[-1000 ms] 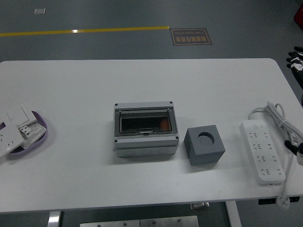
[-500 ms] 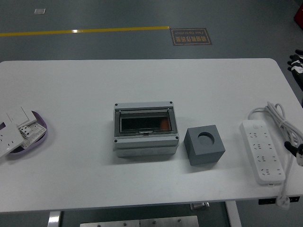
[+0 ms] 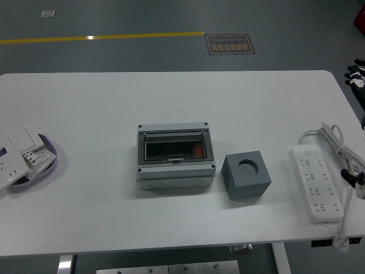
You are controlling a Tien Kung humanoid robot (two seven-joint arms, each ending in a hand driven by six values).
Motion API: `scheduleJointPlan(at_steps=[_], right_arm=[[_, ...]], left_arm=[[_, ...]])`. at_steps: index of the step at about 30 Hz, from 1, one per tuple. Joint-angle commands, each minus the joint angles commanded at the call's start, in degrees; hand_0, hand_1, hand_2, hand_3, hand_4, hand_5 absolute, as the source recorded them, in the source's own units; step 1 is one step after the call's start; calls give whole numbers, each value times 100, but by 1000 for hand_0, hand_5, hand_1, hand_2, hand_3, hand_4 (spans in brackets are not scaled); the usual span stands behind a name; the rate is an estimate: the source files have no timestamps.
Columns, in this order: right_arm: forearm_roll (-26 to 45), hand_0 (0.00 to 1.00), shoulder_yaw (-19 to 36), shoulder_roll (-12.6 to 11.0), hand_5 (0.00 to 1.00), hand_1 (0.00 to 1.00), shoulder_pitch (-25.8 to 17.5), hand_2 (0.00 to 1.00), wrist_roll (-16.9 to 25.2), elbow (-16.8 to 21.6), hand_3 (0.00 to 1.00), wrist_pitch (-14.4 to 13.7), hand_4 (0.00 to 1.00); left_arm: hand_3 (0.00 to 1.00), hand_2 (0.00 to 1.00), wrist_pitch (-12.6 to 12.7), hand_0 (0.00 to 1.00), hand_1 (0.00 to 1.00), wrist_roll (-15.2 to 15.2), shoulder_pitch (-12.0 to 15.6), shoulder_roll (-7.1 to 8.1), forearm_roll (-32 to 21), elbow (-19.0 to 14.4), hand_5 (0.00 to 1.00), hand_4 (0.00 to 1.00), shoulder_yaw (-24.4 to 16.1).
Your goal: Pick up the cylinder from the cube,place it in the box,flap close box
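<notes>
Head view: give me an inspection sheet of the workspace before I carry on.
Surface: white table, nothing spilled.
Job's things: grey box at centre, its dark window flap lying flat over the top; grey cube just right of it, apart; round recess on top of the cube, no cylinder standing out of it.
Clutter: purple dish with white switch plates at the left edge.
Hands: right hand at the far right edge, off the table; left not in view.
Cables: white power strip at right with looped cord.
Surroundings: grey floor, yellow line, floor sign.
</notes>
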Motion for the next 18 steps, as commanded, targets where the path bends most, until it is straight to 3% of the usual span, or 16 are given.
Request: scheduleJointPlan(at_steps=[10,18], right_arm=[[126,650,-190,-14,288,610,189,619,101,-84,644,115,587],[317,654,-596,-75,285,612,423,622,478,-108,648,439,596]], left_arm=[[634,616,11,596,622,10,35,-42,-41,5,209,684,49],[635,615,26,596,622,9,19,-114,-61,20,210,685,84]])
